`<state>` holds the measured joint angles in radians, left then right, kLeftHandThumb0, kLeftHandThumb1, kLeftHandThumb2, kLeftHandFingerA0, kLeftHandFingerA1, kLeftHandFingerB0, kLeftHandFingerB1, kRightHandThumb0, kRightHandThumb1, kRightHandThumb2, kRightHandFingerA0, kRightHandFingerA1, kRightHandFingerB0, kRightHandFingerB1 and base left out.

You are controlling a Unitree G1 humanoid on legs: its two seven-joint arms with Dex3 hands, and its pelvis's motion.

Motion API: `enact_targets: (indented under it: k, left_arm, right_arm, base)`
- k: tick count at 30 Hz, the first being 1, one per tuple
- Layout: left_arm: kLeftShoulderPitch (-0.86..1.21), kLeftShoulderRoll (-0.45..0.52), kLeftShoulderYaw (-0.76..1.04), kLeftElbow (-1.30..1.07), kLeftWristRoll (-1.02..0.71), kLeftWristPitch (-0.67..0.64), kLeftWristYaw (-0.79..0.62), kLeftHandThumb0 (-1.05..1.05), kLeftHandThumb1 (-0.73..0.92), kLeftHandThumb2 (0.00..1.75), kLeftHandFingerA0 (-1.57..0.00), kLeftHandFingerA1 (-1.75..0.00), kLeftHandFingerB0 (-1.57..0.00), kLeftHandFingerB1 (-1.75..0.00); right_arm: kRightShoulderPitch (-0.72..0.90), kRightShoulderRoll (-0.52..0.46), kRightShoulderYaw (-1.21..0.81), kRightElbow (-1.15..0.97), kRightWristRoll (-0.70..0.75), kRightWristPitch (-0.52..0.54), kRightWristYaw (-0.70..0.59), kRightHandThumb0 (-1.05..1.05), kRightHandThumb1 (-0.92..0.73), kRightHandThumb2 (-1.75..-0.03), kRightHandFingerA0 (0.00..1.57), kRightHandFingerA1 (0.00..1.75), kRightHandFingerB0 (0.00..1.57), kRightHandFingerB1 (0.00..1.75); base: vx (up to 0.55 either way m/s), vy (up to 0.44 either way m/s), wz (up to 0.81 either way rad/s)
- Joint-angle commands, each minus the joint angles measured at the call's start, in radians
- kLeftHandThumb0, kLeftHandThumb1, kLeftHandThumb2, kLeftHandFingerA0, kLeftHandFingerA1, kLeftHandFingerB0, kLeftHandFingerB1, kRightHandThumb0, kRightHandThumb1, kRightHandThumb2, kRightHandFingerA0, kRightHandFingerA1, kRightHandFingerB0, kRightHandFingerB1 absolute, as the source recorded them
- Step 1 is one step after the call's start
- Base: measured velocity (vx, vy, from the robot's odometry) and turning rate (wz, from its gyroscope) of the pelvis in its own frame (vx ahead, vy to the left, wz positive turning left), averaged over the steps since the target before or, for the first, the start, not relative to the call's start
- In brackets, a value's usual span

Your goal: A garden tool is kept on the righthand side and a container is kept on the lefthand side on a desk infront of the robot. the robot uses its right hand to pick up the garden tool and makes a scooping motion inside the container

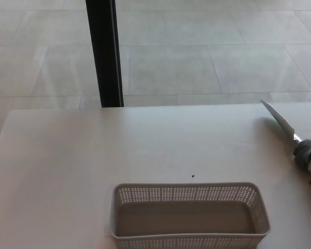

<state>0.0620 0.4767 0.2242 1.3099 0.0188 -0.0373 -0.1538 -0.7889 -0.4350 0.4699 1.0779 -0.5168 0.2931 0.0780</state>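
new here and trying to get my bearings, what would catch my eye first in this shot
The grey perforated basket at the bottom centre of the pale desk stands out first; it looks empty. Next, the garden tool at the right edge, its narrow metal blade angled toward the desk's far side. Behind the desk, a black post rises from the tiled floor.

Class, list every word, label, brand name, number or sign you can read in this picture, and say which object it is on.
None: no readable text shows anywhere.
The basket has only a pattern of holes, no label.
The garden tool shows a bare metal blade and a grey collar, no brand mark visible.
The desk carries only one small dark speck, not a character.
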Motion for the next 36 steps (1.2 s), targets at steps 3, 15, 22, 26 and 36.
enact_targets:
  k: [3, 15, 22, 26, 36]
  left_arm:
    - [0.001, 0.01, 0.012, -0.013, -0.021, -0.004, -0.03, -0.57, 0.72, 0.61, -0.58, -0.67, -0.53, -0.51]
    - [-0.013, 0.01, 0.015, 0.008, -0.005, 0.007, -0.009, -0.58, 0.71, 0.61, -0.65, -0.61, -0.58, -0.47]
    - [-0.003, 0.015, 0.013, 0.003, -0.008, -0.001, -0.029, -0.56, 0.71, 0.61, -0.62, -0.65, -0.55, -0.5]
    - [0.004, 0.017, 0.004, -0.009, 0.0, -0.013, -0.028, -0.57, 0.72, 0.61, -0.61, -0.67, -0.54, -0.51]
    - [0.0, 0.021, 0.016, -0.003, -0.013, -0.003, -0.029, -0.56, 0.69, 0.6, -0.62, -0.66, -0.57, -0.51]
  right_arm:
    - [0.102, 0.053, 0.04, 0.025, -0.059, -0.012, -0.115, -0.64, -0.57, -0.89, 0.63, 0.92, 0.19, 0.44]
    - [0.216, 0.01, 0.102, 0.006, -0.145, -0.188, -0.359, -0.32, -0.78, -0.7, 0.77, 1.56, 0.74, 0.79]
    - [0.28, -0.033, 0.118, 0.006, -0.155, -0.226, -0.347, -0.32, -0.78, -0.69, 0.76, 1.55, 0.73, 0.7]
    - [0.322, -0.074, 0.118, -0.013, -0.168, -0.302, -0.452, -0.31, -0.81, -0.76, 0.84, 1.61, 0.78, 0.94]
    - [0.377, -0.187, -0.09, -0.089, -0.065, -0.567, -0.717, -0.22, -0.66, -0.69, 0.93, 1.62, 0.85, 0.89]
  base:
    - [0.0, 0.0, 0.0]
    - [0.0, 0.0, 0.0]
    - [0.0, 0.0, 0.0]
    - [0.0, 0.0, 0.0]
    - [0.0, 0.0, 0.0]
